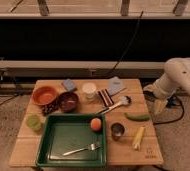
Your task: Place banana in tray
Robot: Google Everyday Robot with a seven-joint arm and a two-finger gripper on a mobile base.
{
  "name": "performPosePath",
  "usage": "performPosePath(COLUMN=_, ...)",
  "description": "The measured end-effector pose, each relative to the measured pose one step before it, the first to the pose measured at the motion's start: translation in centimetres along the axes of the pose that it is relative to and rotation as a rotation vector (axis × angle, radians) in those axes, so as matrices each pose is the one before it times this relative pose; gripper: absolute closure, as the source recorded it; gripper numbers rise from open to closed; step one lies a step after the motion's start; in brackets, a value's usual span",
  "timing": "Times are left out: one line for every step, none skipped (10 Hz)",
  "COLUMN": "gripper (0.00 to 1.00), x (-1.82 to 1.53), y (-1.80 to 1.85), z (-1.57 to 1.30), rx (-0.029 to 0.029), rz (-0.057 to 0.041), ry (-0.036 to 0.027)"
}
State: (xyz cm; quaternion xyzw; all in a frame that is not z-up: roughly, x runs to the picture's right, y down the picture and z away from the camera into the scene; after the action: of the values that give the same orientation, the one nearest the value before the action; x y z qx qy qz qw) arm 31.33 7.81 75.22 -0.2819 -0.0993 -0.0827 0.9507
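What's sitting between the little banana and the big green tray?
A small metal cup stands between the banana and the tray's right rim in the camera view. The gripper hangs beside the table's right edge.
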Motion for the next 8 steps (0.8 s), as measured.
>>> performPosePath(gripper=0.2, x=-0.003, y=0.0, z=0.005, rx=-0.00004, rz=-0.00004, ry=-0.00006)
performPosePath(gripper=0.2, x=0.002, y=-0.001, z=-0.004, rx=0.00006, rz=0.00003, ry=0.00005)
performPosePath(gripper=0.2, x=-0.001, y=0.0, z=0.001, rx=-0.00003, rz=-0.00005, ry=0.00003)
performPosePath(gripper=0.2, x=0.0, y=-0.001, z=-0.001, rx=0.00004, rz=0.00003, ry=-0.00004)
performPosePath(gripper=0.2, x=-0.001, y=-0.007, z=0.013, rx=-0.00063, rz=-0.00142, ry=0.00084)
performPosePath(gripper=0.2, x=0.086, y=0.193, z=0.186, rx=-0.00431, rz=-0.00827, ry=-0.00123)
performPosePath(gripper=0.2, x=0.187, y=0.718, z=0.522, rx=-0.00255, rz=-0.0085, ry=-0.00293)
performPosePath(gripper=0.2, x=0.231, y=0.892, z=0.754, rx=-0.00078, rz=-0.00997, ry=-0.0026)
